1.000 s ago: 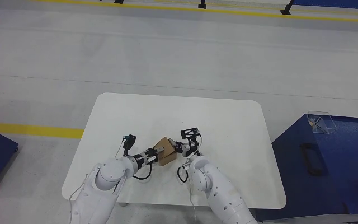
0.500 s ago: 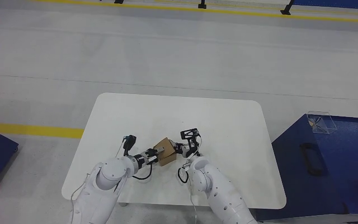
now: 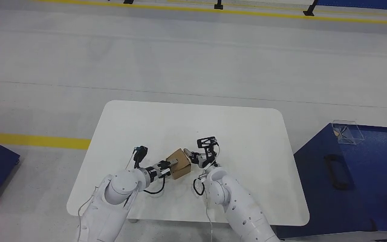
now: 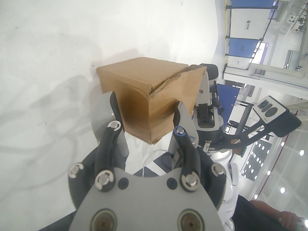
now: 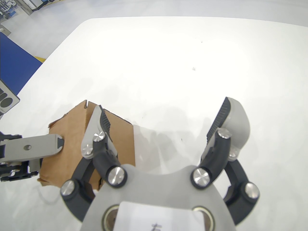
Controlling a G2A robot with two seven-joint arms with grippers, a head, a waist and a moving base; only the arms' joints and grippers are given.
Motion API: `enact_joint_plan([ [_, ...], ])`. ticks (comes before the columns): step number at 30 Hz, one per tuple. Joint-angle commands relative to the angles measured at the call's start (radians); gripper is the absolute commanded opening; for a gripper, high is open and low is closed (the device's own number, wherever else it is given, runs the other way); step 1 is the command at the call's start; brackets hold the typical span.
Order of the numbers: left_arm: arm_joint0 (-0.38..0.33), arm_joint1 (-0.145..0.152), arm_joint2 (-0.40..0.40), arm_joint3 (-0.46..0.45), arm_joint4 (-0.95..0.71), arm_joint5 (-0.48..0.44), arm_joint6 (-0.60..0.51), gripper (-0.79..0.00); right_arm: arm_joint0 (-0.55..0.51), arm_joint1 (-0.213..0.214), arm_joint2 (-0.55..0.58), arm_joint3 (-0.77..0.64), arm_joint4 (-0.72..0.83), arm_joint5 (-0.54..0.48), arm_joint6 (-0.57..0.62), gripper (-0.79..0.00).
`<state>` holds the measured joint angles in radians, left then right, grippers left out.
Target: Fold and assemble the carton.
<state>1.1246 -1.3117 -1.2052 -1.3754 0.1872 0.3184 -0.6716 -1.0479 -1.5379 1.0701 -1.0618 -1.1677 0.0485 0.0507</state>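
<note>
The carton (image 3: 177,164) sits on the counter (image 3: 242,121) near its middle, between both arms. The left gripper (image 4: 147,106) comes from 9 o'clock, and its fingers (image 4: 182,115) are clamped on the carton's corner. The right gripper (image 5: 163,108) waits at the carton's 3 o'clock side with its fingers spread wide, one lying against the box, so it seems nearer to the loose flap (image 4: 192,85). Compared with one second ago, the right wrist has shifted slightly toward 3 o'clock; the carton has not moved.
</note>
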Motion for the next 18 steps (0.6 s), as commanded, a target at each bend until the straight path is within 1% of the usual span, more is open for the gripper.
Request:
enact_joint_plan([
  [1,-0.001,0.001,0.001,0.0,-0.001,0.0,0.0,-0.394,0.0,-0.001,-0.003,0.001,-0.002,0.0,0.001,0.0],
  [9,-0.009,0.003,0.012,0.008,0.006,0.018,-0.007,-0.4,0.001,-0.004,0.001,0.0,0.014,-0.001,-0.008,0.0],
  [14,-0.014,0.003,0.019,0.014,0.002,0.024,-0.002,-0.397,-0.022,0.003,0.022,-0.036,0.027,-0.047,-0.036,0.0],
  [16,-0.014,0.003,0.019,0.016,-0.001,0.025,0.0,-0.397,-0.033,0.006,0.022,-0.048,0.015,-0.072,-0.028,0.0],
  [18,-0.014,0.004,0.018,0.015,-0.004,0.023,0.005,-0.385,-0.039,0.008,0.02,-0.052,-0.002,-0.069,-0.015,0.0],
])
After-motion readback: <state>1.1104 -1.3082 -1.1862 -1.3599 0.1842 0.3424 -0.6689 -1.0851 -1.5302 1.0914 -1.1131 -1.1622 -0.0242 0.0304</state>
